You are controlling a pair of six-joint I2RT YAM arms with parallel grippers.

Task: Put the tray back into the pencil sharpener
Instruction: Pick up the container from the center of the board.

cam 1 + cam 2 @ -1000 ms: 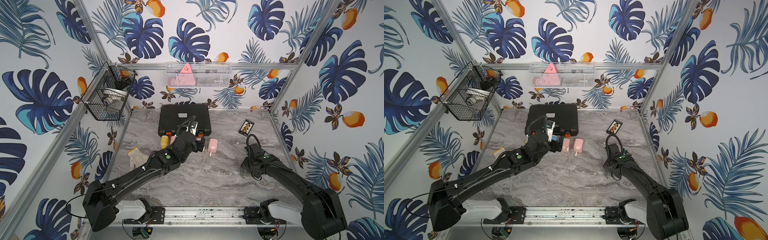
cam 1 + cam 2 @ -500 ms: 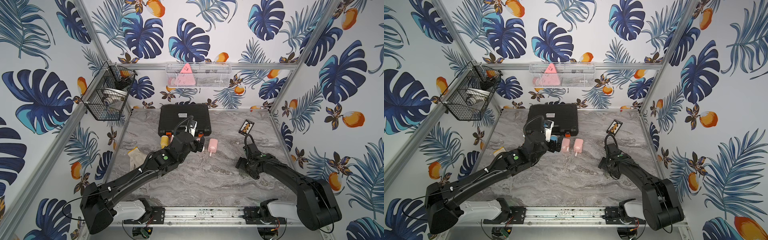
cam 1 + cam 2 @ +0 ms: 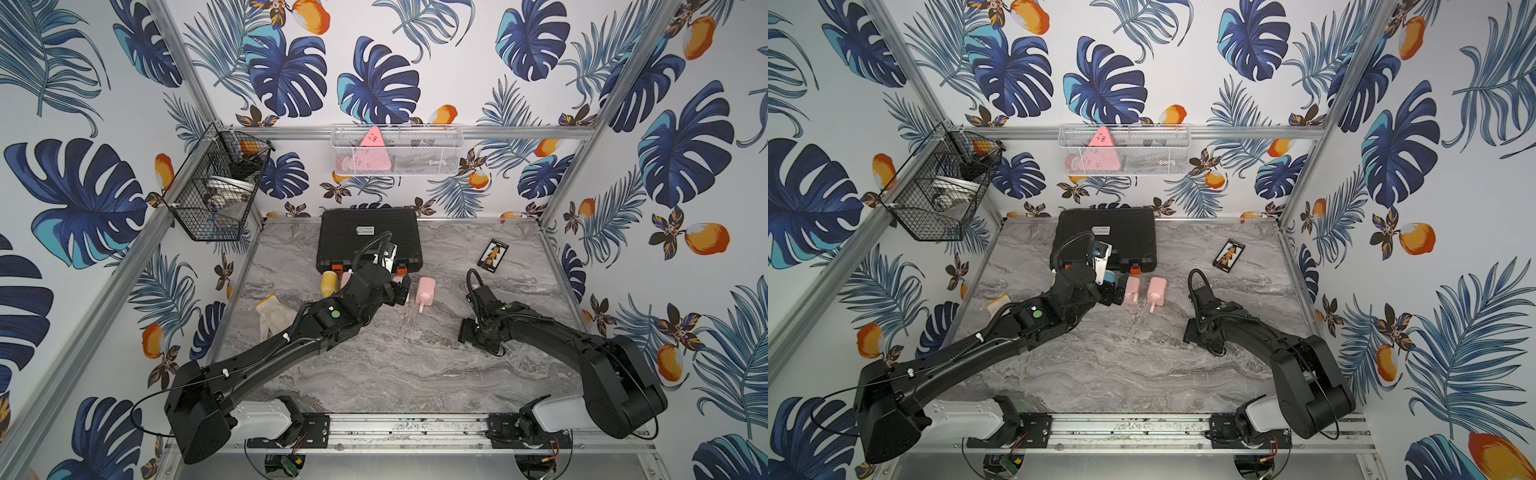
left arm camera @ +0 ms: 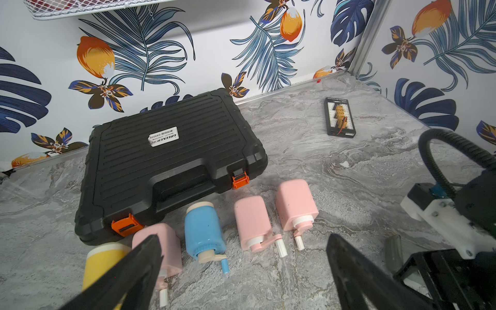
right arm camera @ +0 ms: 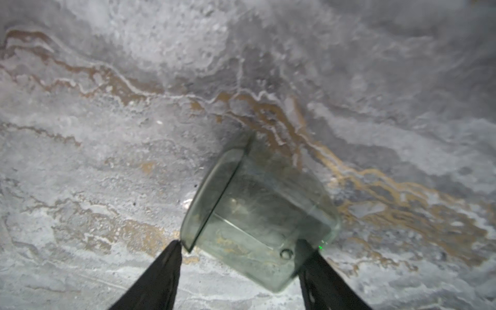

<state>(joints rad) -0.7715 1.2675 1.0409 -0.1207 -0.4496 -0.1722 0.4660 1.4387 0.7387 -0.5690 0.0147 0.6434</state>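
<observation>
The clear tray [image 5: 257,214] lies askew on the marble table, and the left wrist view shows a sliver of the tray [image 4: 393,249]. My right gripper [image 5: 240,245] reaches down over it, low at the table's right [image 3: 467,332]. One fingertip [image 5: 174,247] touches the tray's front corner and the other presses its side wall. Several pencil sharpeners lie in a row before the black case: yellow [image 4: 294,204], pink [image 4: 251,222], blue [image 4: 202,230], pink, pink. I cannot tell which one lacks a tray. My left gripper [image 4: 243,239] hovers wide open just short of that row, holding nothing.
The black tool case [image 3: 368,237] sits at the back of the table. A white glove [image 3: 272,318] lies at the left and a small black connector board [image 3: 492,254] at the back right. Wire baskets [image 3: 216,187] hang on the walls.
My right gripper has shifted a little toward the table's middle; its jaws are still part open over the tray. The left arm has barely moved.
</observation>
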